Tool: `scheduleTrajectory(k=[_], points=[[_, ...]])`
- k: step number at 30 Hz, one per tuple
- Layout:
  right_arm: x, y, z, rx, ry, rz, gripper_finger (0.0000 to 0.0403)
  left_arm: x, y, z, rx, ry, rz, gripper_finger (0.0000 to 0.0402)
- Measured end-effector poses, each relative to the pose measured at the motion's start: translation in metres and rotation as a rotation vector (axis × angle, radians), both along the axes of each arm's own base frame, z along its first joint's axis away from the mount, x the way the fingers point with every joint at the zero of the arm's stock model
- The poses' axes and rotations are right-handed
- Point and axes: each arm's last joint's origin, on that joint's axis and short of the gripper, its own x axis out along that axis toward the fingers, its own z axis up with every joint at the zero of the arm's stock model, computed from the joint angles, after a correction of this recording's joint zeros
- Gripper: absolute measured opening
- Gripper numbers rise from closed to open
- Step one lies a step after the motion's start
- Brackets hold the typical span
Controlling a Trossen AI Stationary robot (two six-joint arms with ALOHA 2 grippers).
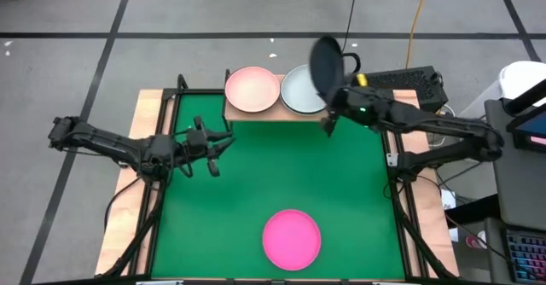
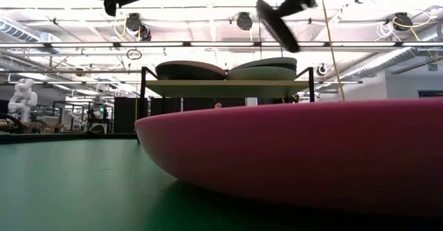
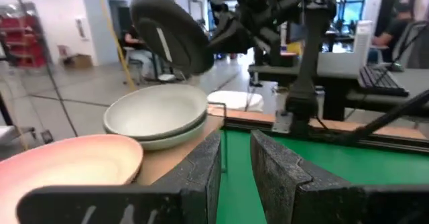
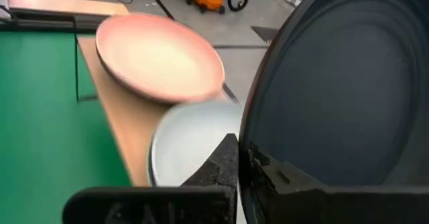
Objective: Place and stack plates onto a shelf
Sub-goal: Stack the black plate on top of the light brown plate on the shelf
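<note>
Holding a dark plate (image 1: 325,63) by its rim, your right gripper (image 1: 329,106) has it tilted steeply, nearly on edge, up over the right end of the shelf (image 1: 230,113). Below it sits a whitish-mint plate (image 1: 303,89), w/ a pale pink plate (image 1: 252,90) beside it on the shelf's left half. A magenta plate (image 1: 291,239) lies on the green mat (image 1: 196,234), well apart from the shelf, near the front edge.

Risks, as I judge them:
- Grip is on the rim only & the plate hangs at a steep angle. If it slips or swings as you level it, it could drop onto the whitish-mint plate or off the shelf's back edge.
- Letting go before it's flat & centred would likely leave it skewed on the stack, or sliding toward the pink plate.
- Coming down too fast could knock the stack; the shelf is only about two plates wide, so little margin.

Your left gripper (image 1: 213,146) waits over the mat's left side near the shelf, fingers a narrow way apart, holding nothing.

Hard to tell:
- Low view & left wrist view suggest two plates already stacked on the right; from above only one shows.
- Low view shows the pink plate as a dark silhouette.
- Right wrist view: dark plate blocks the right part of the frame, both fingers show.
- Magenta plate fills the low view's foreground, hiding most of the mat behind it.
</note>
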Motion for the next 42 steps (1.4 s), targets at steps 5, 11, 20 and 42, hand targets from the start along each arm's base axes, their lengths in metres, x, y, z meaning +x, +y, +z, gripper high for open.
scheduleTrajectory(k=[5,11,20,42], points=[[0.055,-0.008,0.0,-0.062,0.048,0.072,0.0,-0.009,0.003,0.0,0.039,-0.071,0.033,0.0088],[0.115,-0.012,-0.008,-0.105,0.061,0.258,0.0,-0.012,0.003,-0.001,0.047,-0.051,0.031,0.0088],[0.169,-0.02,-0.044,-0.205,0.096,0.355,0.0,-0.011,0.003,-0.002,0.048,-0.043,0.03,0.0088],[0.176,-0.027,-0.064,-0.194,0.17,0.296,0.0099,-0.011,0.003,-0.002,0.052,-0.042,0.029,0.0088]])
